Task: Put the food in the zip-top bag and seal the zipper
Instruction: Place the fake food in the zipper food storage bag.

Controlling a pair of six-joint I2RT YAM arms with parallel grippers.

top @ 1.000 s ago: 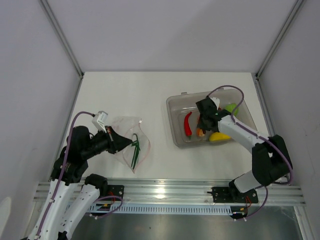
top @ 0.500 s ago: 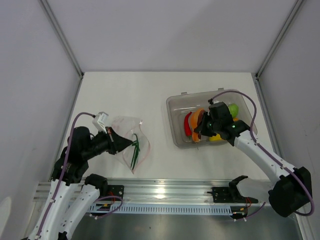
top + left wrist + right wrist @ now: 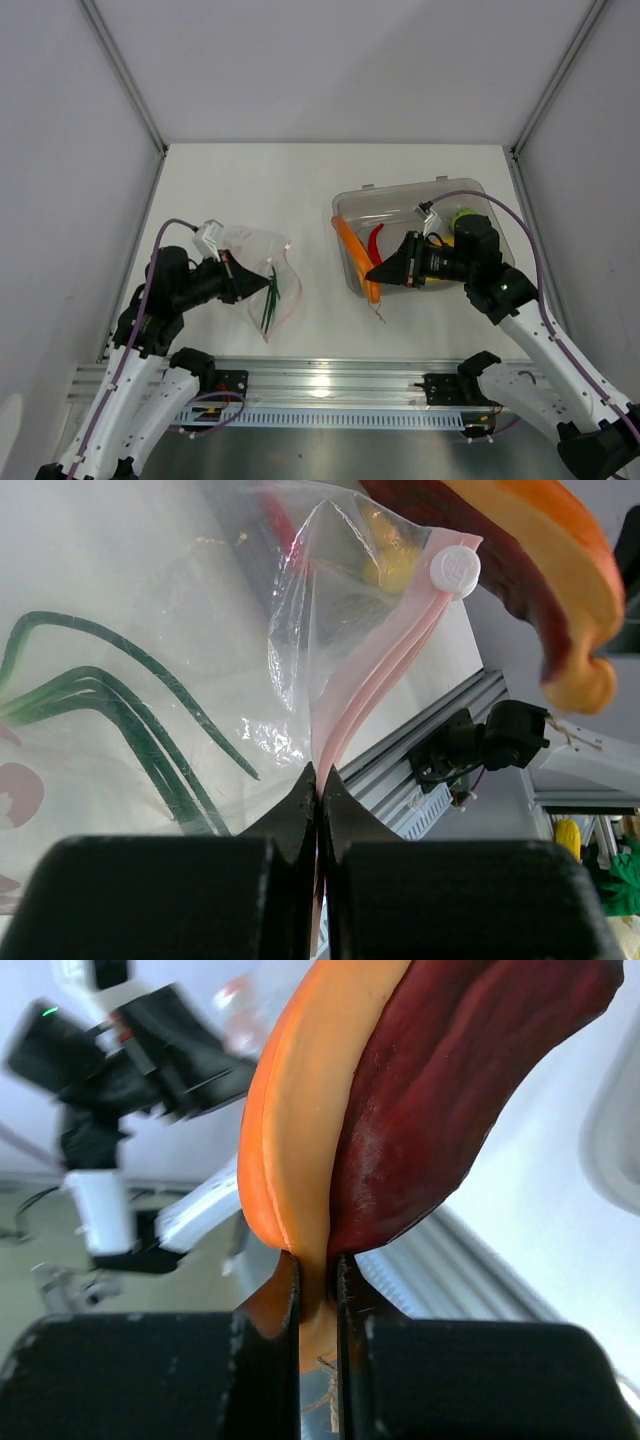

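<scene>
White table [image 3: 300, 190]: left pincer [image 3: 318, 783] tight on pink zipper [image 3: 372, 692], right pincer [image 3: 318, 1262] on curved orange piece [image 3: 298, 1140].

- A white desk [image 3: 300, 180] is seen from above, matte and evenly lit.
- It is enclosed on three sides by plain pale grey panels: a back wall [image 3: 330, 60], a left wall [image 3: 55, 200] and a right wall [image 3: 600, 210].
- Slim metal posts [image 3: 125, 75] are set at the two far corners of the desk.
- An aluminium rail [image 3: 340, 378] is fixed along the near edge, with a glare caught near its middle.
- A white slotted strip [image 3: 340, 413] is run just below it, above a dull grey surface [image 3: 350, 455].
</scene>
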